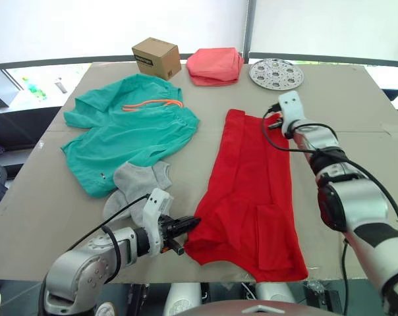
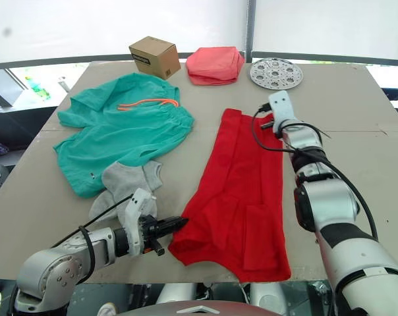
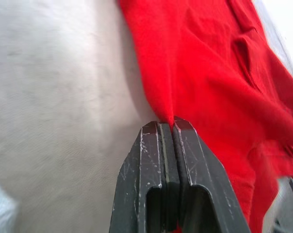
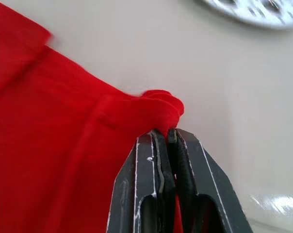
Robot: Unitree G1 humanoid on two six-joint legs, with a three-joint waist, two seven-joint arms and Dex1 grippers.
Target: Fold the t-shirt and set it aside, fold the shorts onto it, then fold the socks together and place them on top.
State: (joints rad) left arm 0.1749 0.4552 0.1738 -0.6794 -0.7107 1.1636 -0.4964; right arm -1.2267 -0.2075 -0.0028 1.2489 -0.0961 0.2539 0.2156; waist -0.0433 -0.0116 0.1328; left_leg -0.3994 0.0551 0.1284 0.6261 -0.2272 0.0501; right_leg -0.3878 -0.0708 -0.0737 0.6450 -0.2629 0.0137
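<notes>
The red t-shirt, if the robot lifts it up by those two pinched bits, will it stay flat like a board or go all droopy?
Probably droopy. The t-shirt lies in soft folds and bunches where the right gripper pinches it. It looks thin, so likely light, sagging between that and the left gripper.

Bright daylight floods from behind, whiting out the background; wrist views' far edges blur.
</notes>
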